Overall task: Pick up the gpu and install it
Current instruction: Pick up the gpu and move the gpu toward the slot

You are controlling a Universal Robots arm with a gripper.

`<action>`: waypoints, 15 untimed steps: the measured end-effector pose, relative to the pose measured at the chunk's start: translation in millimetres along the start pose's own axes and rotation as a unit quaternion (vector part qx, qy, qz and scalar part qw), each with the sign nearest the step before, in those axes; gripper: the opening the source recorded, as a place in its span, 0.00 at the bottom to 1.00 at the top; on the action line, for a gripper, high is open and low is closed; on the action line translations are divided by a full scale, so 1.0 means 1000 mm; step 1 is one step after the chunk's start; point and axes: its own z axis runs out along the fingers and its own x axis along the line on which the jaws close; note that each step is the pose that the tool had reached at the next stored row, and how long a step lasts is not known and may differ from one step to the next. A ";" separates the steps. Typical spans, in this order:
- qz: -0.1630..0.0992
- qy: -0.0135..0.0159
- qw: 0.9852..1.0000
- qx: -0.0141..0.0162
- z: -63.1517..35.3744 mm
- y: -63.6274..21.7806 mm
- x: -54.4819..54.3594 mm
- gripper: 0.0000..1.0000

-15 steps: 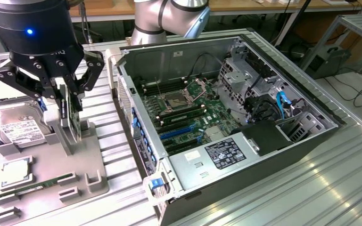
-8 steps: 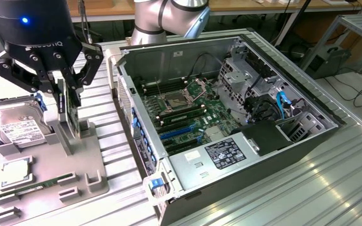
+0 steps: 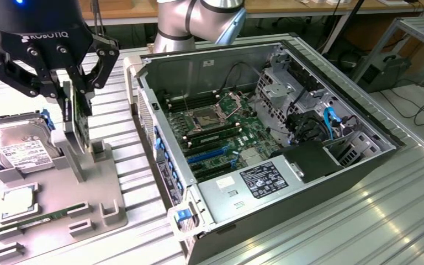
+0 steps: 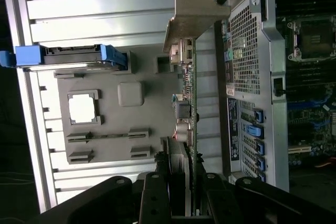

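Note:
My gripper (image 3: 77,91) is shut on the gpu (image 3: 79,121), a thin dark card held upright on edge. The card hangs over the grey holder tray (image 3: 112,182), at the exterior view's left of the open computer case (image 3: 271,138), and its lower edge is close to the tray's upright posts. In the wrist view the gpu (image 4: 192,103) runs edge-on away from my gripper (image 4: 186,179). Its pale metal bracket (image 4: 191,14) is at the far end. The black fingers (image 4: 157,192) clamp the card's near end.
On the grey tray lie a silver hard drive (image 3: 17,146) with blue rails, a square processor chip (image 3: 20,201) and a green memory stick (image 3: 39,221). The case's motherboard (image 3: 220,132) lies exposed, with blue slots (image 3: 208,157) near its front. Ribbed aluminium table (image 3: 374,221) surrounds everything.

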 end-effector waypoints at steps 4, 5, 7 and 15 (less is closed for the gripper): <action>0.000 0.000 1.000 0.000 -0.0051 -0.0002 0.000 0.29; 0.000 0.000 1.000 0.000 -0.0062 -0.0002 0.000 0.29; 0.000 0.000 1.000 0.000 -0.0082 -0.0003 0.000 0.29; 0.000 0.000 1.000 0.000 -0.0256 -0.0009 -0.001 0.29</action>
